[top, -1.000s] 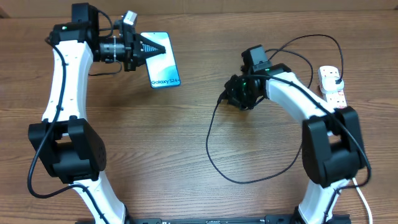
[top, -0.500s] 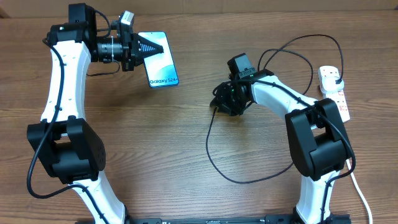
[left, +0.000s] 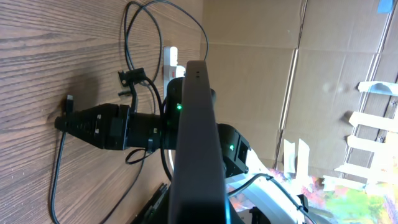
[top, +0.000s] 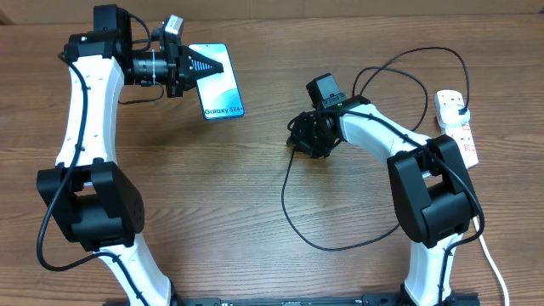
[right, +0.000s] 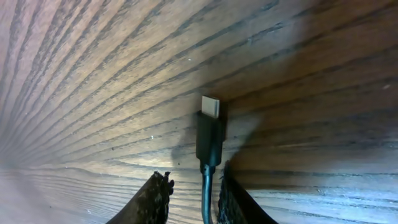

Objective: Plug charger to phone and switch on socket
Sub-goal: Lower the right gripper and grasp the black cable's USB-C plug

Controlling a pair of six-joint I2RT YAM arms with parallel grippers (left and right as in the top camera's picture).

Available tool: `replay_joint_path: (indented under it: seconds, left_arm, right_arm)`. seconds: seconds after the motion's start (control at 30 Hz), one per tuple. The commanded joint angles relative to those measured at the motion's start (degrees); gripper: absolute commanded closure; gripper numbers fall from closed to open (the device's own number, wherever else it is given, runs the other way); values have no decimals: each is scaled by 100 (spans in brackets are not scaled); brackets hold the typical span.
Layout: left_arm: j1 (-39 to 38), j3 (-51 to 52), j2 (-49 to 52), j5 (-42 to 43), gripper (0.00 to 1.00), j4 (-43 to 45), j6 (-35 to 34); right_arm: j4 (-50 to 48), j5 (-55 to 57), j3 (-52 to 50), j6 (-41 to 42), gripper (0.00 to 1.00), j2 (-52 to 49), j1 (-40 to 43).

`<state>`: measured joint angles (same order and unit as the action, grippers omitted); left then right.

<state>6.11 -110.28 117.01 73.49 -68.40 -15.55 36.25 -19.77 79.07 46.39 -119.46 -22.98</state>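
My left gripper (top: 200,65) is shut on the phone (top: 223,83), holding it above the table at the far left; its teal screen faces up. The left wrist view shows the phone (left: 198,143) edge-on as a dark bar. The charger is a thin black cable (top: 287,204) looping over the table's middle. Its connector tip (right: 210,109) lies flat on the wood. My right gripper (right: 194,190) is down at the table and straddles the cable just behind the tip. The jaws stand apart, with a gap on the left side. The socket (top: 457,127) lies at the far right.
A white plug (top: 457,105) sits in the socket's far end. The cable arcs behind my right arm (top: 382,127) toward the socket. Brown cardboard (left: 323,93) stands beyond the table's edge.
My right gripper has slid left along the table to the cable's connector end. The left gripper with the phone has barely shifted.
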Motion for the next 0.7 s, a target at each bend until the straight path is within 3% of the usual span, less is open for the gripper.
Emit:
replay_joint_path:
  seconds: [0.0, 0.17, 0.4, 0.67]
  left_arm:
    - [-2, -87, -96, 192, 96, -20, -76]
    - [-2, -87, -96, 190, 96, -20, -76]
    - [-2, -87, -96, 192, 96, -26, -76]
    - [-2, -87, -96, 192, 96, -59, -72]
  right_arm:
    - [2, 306, 76, 9, 72, -297, -26]
    - [2, 326, 66, 7, 73, -459, -26]
    - [0, 435, 50, 4, 96, -481, -26]
    - [66, -39, 52, -684, 96, -452, 109]
